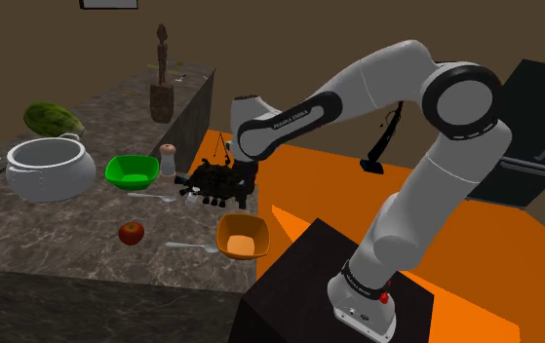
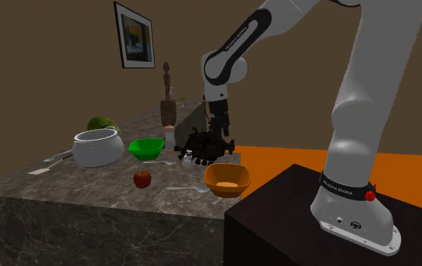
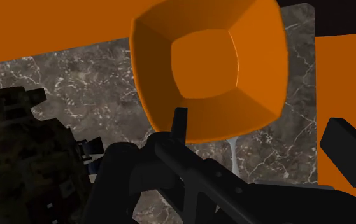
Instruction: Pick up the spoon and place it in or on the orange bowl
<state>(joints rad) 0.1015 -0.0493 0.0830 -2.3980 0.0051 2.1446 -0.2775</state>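
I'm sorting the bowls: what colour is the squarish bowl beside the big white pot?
That squarish bowl is bright green, clearest in the shoulder view.

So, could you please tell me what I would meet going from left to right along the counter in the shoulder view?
white pot → green bowl → small shaker → orange bowl. I left out the things that overlap these sideways.
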